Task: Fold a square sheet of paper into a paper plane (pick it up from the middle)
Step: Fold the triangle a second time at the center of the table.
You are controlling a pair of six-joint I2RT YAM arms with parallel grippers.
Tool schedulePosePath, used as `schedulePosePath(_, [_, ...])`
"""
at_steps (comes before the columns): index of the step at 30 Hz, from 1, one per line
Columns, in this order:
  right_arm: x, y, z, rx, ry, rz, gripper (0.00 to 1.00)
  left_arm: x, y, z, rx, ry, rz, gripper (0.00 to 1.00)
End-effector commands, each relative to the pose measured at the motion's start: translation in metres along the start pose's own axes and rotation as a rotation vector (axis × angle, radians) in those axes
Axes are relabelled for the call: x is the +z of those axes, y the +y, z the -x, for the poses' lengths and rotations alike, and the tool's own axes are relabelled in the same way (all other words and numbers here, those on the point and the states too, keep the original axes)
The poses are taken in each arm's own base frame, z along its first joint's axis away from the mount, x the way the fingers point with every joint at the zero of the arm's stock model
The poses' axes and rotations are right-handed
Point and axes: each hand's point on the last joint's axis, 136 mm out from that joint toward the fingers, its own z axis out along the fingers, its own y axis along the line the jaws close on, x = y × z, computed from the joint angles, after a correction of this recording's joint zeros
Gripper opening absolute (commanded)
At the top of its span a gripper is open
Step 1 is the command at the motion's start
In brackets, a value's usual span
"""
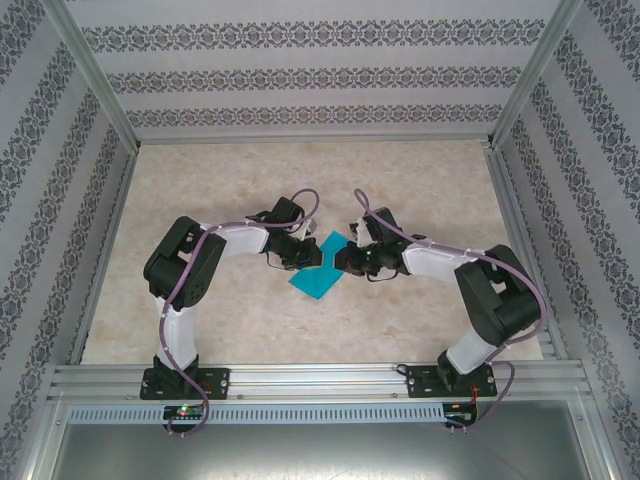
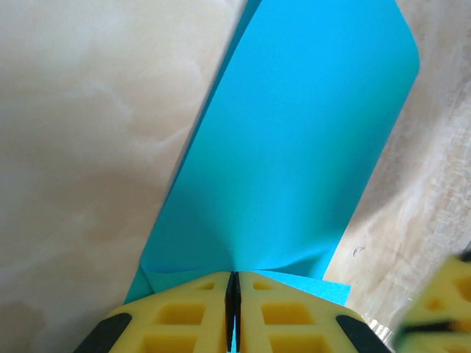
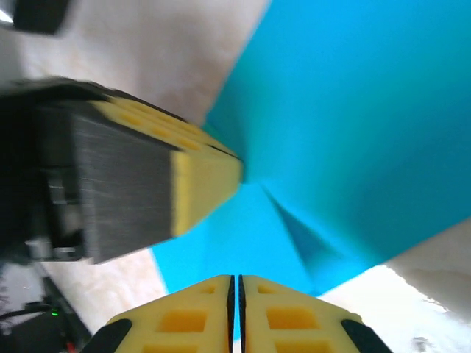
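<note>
Tabletop (image 1: pixel 420 310): beige, marbled; aluminium frame (image 1: pixel 300 378) along near edge; walls (image 1: pixel 300 80) papered in striped floral pattern; square sheet of paper (image 1: pixel 315 282): teal, creased, lying at table centre; left gripper (image 2: pixel 233 278) pinched on its edge; right gripper (image 3: pixel 235 281) moving above it.

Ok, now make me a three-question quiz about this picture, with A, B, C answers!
1. Where is the sheet of paper? A) between the left gripper and right gripper B) against the far wall C) on the front rail
2. What colour is it? A) red B) teal-blue C) white
3. The left gripper is: A) wide open B) shut on the paper C) holding a cup
Answers: 1A, top view shows it there; 2B, both wrist views show teal-blue; 3B, its yellow fingers pinch the paper.
</note>
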Motion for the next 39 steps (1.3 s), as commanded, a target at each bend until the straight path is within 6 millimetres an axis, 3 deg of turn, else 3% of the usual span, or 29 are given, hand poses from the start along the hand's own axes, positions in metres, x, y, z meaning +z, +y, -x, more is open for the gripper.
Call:
schedulePosePath(1, [0.001, 0.018, -0.009, 0.028, 0.000, 0.077, 0.12, 0.014, 0.045, -0.015, -0.047, 0.047, 0.122, 0.14])
schedulePosePath(8, [0.029, 0.035, -0.029, 0.016, 0.064, 0.128, 0.10, 0.016, 0.043, -0.016, -0.049, 0.054, 0.109, 0.13])
schedulePosePath(15, [0.053, 0.023, -0.044, 0.022, 0.126, 0.094, 0.08, 0.014, 0.043, -0.017, -0.046, 0.055, 0.110, 0.13])
schedulePosePath(23, [0.060, 0.013, -0.061, 0.020, 0.174, 0.051, 0.08, 0.016, 0.044, -0.018, -0.045, 0.062, 0.112, 0.13])
schedulePosePath(39, [0.059, -0.014, -0.113, 0.039, 0.248, -0.066, 0.07, 0.017, 0.048, -0.021, -0.044, 0.073, 0.120, 0.13])
